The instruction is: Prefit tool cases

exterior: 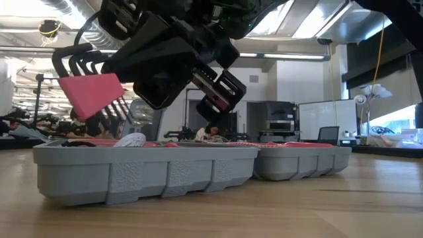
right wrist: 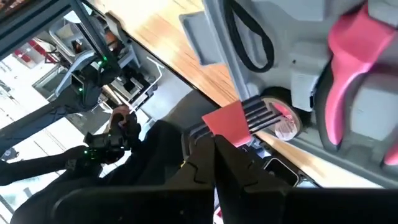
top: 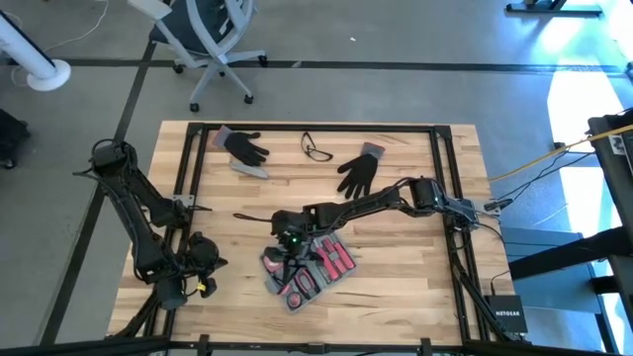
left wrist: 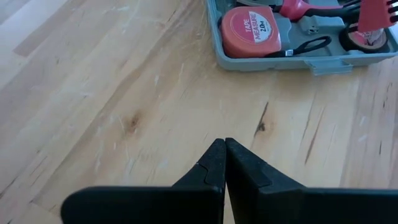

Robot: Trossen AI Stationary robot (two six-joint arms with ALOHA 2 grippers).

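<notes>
Robot arms work at a wooden table [top: 396, 247], where the tool case [top: 307, 272] lies open near the front edge, about midway between the two side edges. Its blue-grey shell holds red-handled tools, among them a red tape measure [left wrist: 249, 31] whose round label reads "TAPE MEASURE" above a smaller line too small to read for certain.

Stretched in from the right side, the right gripper [top: 289, 247] hangs over the case with its fingers clamped on a red holder of black hex keys [exterior: 89, 89]; seen from table height, the holder is tilted and lifted clear above the case's rim.

Near the front left corner, the left gripper [left wrist: 224, 158] points at bare wood just short of the case, its two fingers pressed together on nothing.

Toward the back edge lie two black gloves [top: 242, 148], one of them [top: 358, 170] nearer the middle, with a pair of glasses [top: 316, 149] between them and a small grey bar [top: 252, 169] just beside the left glove. Below the table's front right corner, a black box [top: 506, 314] carries the name "NETGEAR".
</notes>
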